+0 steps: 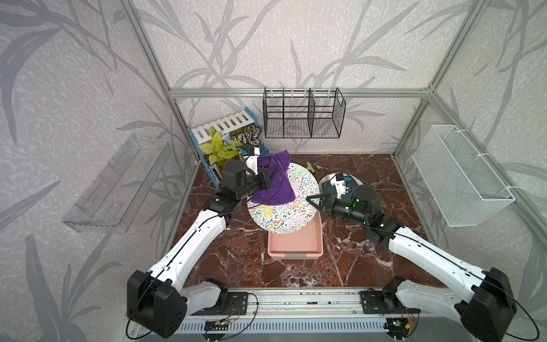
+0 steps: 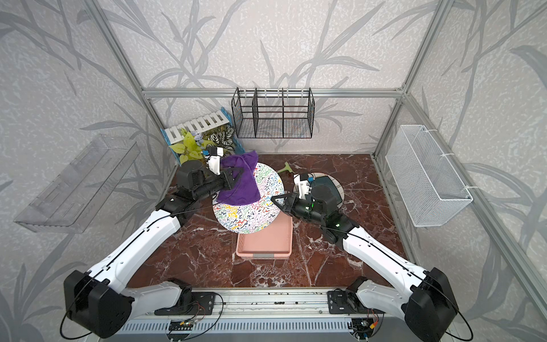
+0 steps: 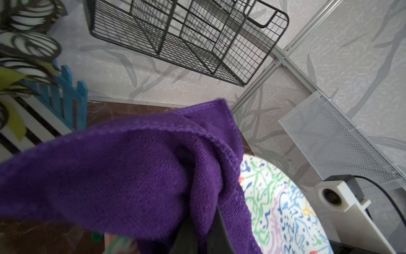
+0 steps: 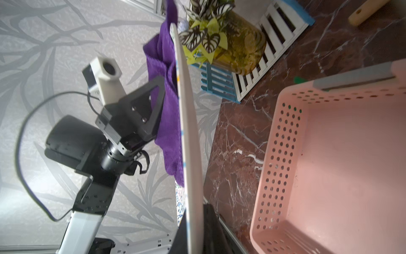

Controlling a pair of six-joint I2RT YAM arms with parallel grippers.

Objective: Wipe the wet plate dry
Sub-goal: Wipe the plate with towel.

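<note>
Top views are giving us the whole bench, and we are starting at the left: the left gripper (image 1: 269, 178) is clamping shut on the purple cloth (image 1: 275, 191), and we are seeing that cloth pressing against the upper part of the patterned plate (image 1: 284, 214). Moving across, the plate is hanging tilted in the air, its lower edge over the pink perforated basket (image 1: 296, 245) on the marble table (image 1: 236, 260). At the right, the right gripper (image 1: 312, 200) is pinching the plate's rim, jaws closed on it; the right wrist view is showing us the plate edge-on between them.
</note>
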